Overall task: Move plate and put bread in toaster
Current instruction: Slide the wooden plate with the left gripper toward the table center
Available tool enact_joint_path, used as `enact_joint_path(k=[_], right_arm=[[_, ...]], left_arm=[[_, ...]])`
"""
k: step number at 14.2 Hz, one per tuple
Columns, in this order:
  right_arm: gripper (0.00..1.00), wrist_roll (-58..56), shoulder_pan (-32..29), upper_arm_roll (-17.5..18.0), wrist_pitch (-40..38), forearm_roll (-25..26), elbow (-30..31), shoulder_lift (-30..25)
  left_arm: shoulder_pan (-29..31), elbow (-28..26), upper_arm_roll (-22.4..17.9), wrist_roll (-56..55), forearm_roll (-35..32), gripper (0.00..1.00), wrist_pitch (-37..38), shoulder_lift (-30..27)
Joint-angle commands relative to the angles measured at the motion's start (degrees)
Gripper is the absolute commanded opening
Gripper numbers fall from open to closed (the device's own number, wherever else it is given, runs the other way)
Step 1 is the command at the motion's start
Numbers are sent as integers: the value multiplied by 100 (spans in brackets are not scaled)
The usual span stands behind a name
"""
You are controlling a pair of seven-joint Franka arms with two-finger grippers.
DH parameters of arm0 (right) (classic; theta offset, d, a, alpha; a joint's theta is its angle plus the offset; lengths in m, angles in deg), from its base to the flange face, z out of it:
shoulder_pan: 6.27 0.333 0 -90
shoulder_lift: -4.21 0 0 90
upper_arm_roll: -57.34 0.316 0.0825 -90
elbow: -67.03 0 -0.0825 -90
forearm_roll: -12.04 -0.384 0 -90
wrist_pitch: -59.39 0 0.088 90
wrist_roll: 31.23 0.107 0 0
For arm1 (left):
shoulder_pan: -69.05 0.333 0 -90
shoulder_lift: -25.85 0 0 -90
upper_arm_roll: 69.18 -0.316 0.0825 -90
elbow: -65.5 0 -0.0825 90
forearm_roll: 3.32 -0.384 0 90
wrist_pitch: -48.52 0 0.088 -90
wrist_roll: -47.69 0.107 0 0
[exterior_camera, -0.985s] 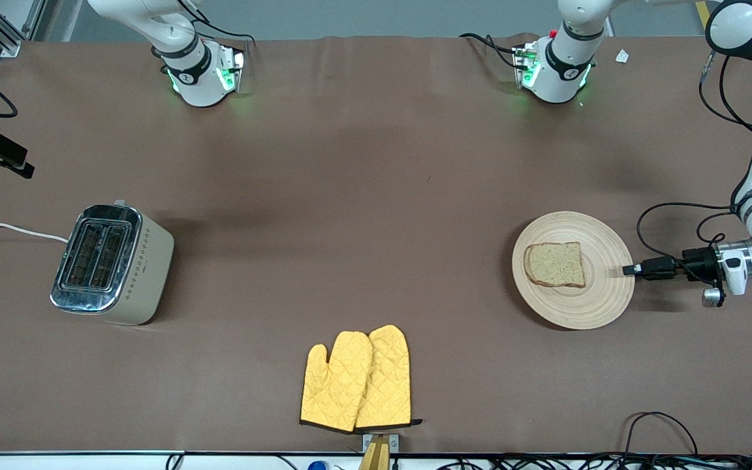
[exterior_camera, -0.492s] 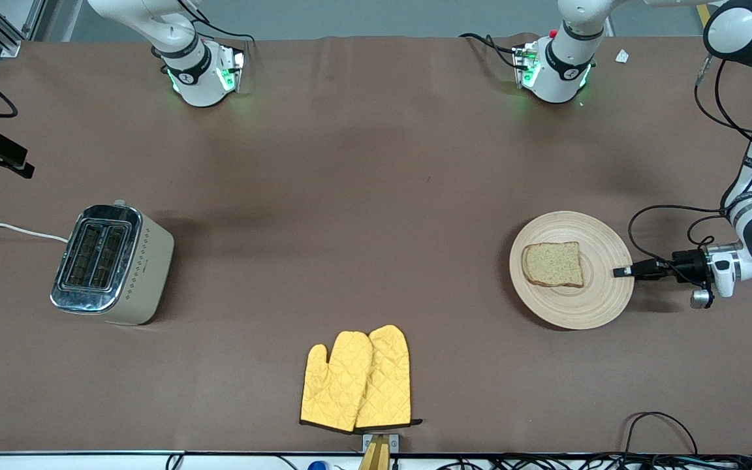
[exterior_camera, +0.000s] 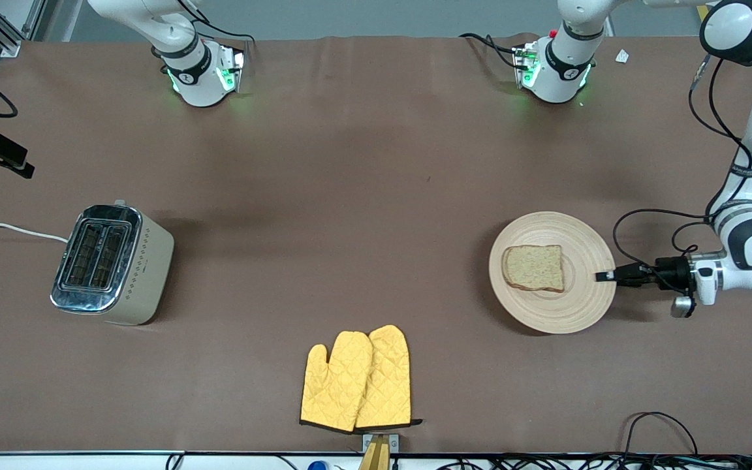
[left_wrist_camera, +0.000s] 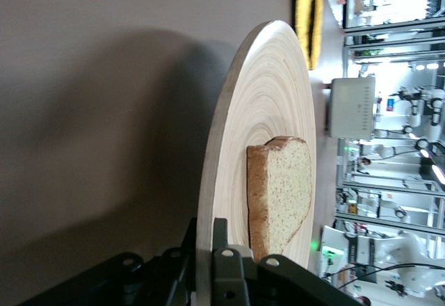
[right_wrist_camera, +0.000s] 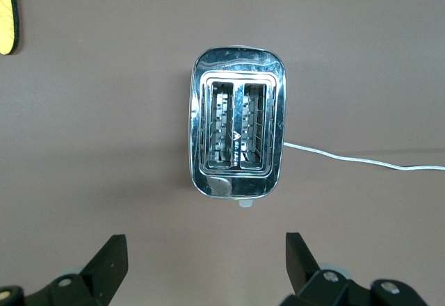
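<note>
While the left gripper (exterior_camera: 606, 276) is pinching the plate (exterior_camera: 581, 307) rim at the left arm's end of the table, bread (exterior_camera: 534, 268) is lying on it. Right gripper (right_wrist_camera: 205, 263) is hovering wide open, empty, over the toaster (exterior_camera: 112, 264), at the right arm's end.

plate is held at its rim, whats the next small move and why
Probably keep sliding the plate toward the toaster. The left end effector is shut on its rim, the bread lies on it, and the toaster stands at the right arm's end, under the open right end effector.
</note>
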Motion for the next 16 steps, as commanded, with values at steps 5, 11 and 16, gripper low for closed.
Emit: enact_joint_path(k=[5,11,16], right_arm=[[100,81,0,19,2,-14,62,-74],[100,81,-9,19,2,-14,62,-66],[100,73,-17,19,2,-14,62,-66]], left_arm=[[-1234,-519,508,-105,1273,1,-1224,-142],[-2184,-756,746,-114,1782,1,-2193,-125],[-2676,-1099,790,35,2248,1,-2728,-142]])
